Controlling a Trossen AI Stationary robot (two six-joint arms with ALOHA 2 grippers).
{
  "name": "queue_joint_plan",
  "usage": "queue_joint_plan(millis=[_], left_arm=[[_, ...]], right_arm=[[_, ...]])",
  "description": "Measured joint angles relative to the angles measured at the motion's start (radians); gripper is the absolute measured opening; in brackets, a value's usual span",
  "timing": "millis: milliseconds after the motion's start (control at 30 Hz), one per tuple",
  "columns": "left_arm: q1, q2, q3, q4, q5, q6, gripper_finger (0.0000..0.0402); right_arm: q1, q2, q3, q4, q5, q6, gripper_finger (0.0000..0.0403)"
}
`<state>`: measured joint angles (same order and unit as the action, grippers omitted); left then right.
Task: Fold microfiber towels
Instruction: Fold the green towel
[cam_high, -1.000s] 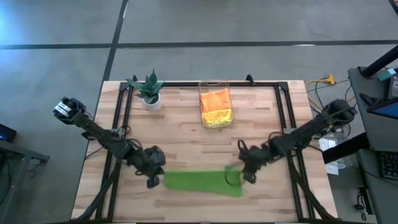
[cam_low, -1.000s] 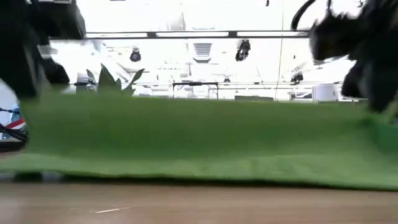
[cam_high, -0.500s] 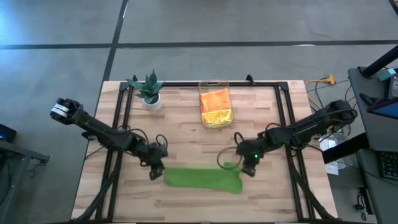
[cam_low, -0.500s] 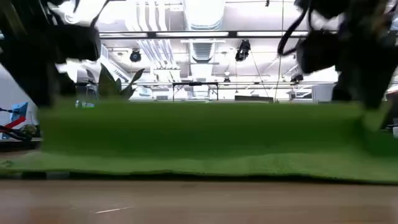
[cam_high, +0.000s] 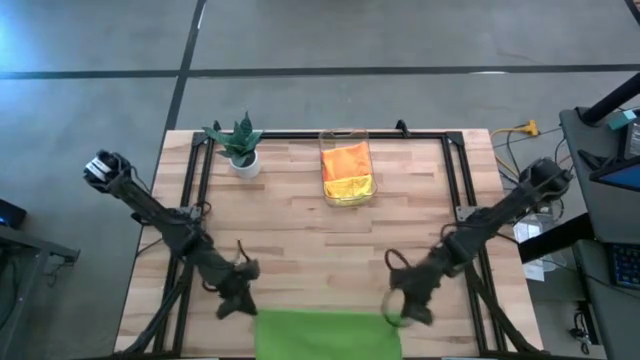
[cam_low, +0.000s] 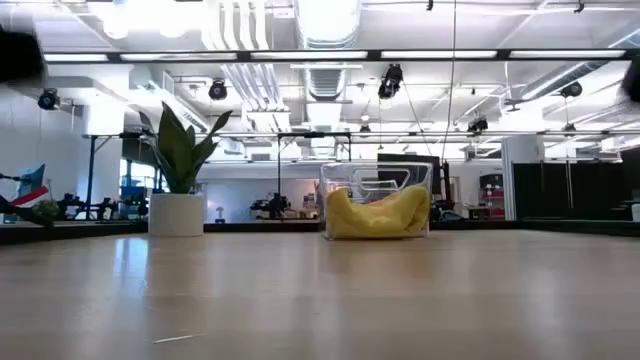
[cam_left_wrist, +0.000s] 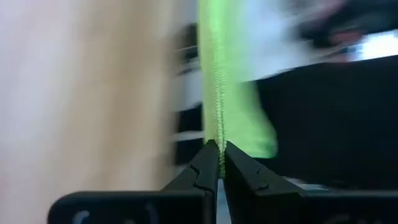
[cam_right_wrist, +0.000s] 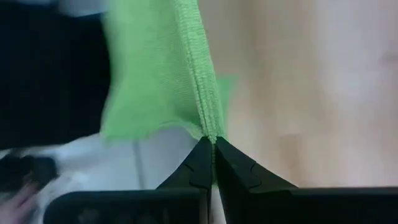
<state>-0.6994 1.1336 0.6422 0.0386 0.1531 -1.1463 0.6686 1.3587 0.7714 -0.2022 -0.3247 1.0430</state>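
Between the fingertips of the left end effector (cam_left_wrist: 217, 163) a hemmed edge of the lime green towel (cam_high: 328, 334) is pinched, the fingers closed hard on the cloth with no gap showing. The right end effector (cam_right_wrist: 210, 158) is in the same condition, clamped shut on the opposite corner of that hem. From above, the left end effector (cam_high: 232, 303) and right end effector (cam_high: 400, 308) sit at the near edge of the counter (cam_high: 300, 230), level with each other, with the towel spanning the space between them and running out past the counter's near edge. Judgement: two matched corner grips keep the cloth stretched flat and square, which a fold needs; holding it at the counter edge suggests the towel is being drawn taut or laid out for the fold, not yet folded.

Well beyond both end effectors, at the far side of the counter, the clear plastic bin (cam_high: 347, 170) holds the orange towel (cam_high: 345, 158) and the yellow towel (cam_high: 349, 187), waiting apart from the working area. Left of the bin stands the small potted plant (cam_high: 240, 145), clear of the arms.

No brand, label or legible writing is visible on the towels, bin, counter or arms.
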Motion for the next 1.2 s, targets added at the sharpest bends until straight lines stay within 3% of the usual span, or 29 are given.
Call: queue_joint_plan(millis=[133, 333, 533, 733, 933, 1200], left_arm=[[0.092, 0.035, -0.090, -0.158, -0.060, 0.088, 0.0000], [0.306, 0.099, -0.245, -0.168, -0.101, 0.107, 0.0000], [0.429, 0.161, -0.284, -0.156, -0.076, 0.172, 0.0000], [0.443, 0.133, -0.281, -0.139, -0.094, 0.267, 0.0020], [0.446, 0.075, -0.291, -0.140, -0.143, 0.287, 0.0082], [0.452, -0.029, -0.293, -0.215, -0.306, 0.325, 0.0162]], right_arm=[[-0.126, 0.064, -0.071, -0.023, 0.007, -0.051, 0.0008], [-0.368, 0.198, -0.131, -0.018, 0.009, -0.175, 0.0008], [-0.523, 0.270, -0.120, -0.007, -0.062, -0.289, 0.0009], [-0.578, 0.240, -0.110, -0.029, -0.012, -0.353, 0.0021], [-0.583, 0.153, -0.118, -0.126, 0.116, -0.370, 0.0074], [-0.582, -0.025, -0.128, -0.145, 0.261, -0.370, 0.0147]])
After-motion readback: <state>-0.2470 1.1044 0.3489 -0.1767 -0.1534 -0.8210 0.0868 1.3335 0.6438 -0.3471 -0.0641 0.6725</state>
